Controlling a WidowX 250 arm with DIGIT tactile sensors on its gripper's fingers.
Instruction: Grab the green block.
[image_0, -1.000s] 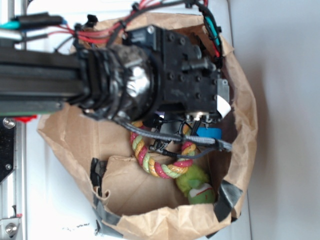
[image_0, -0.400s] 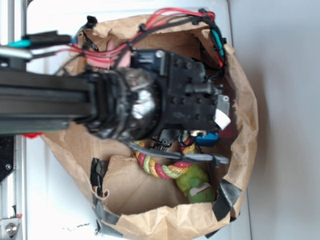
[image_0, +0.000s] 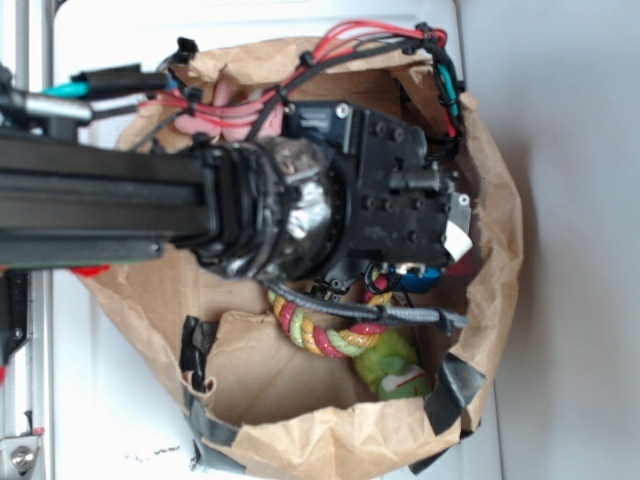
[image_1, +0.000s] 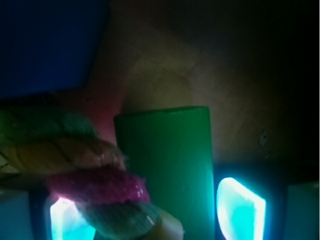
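The green block (image_1: 167, 170), a smooth dark green slab, stands upright in the wrist view between my gripper's (image_1: 155, 217) two glowing pads. The right pad (image_1: 240, 210) is a small gap away from the block's right edge. The gripper is open. A striped rope toy (image_1: 70, 155) lies across the left pad and touches the block's left side. In the exterior view the black wrist housing (image_0: 400, 215) reaches down into the paper bag (image_0: 500, 250). It hides the block and the fingertips.
A blue cube (image_0: 415, 277) (image_1: 45, 45) peeks out under the wrist, next to the rope ring (image_0: 320, 335). A lime plush toy (image_0: 392, 367) lies against the bag's near wall. Red and black cables (image_0: 360, 40) run over the bag's far rim.
The arm has shifted right and lower into the bag. Its housing now covers more of the blue cube and the rope ring.
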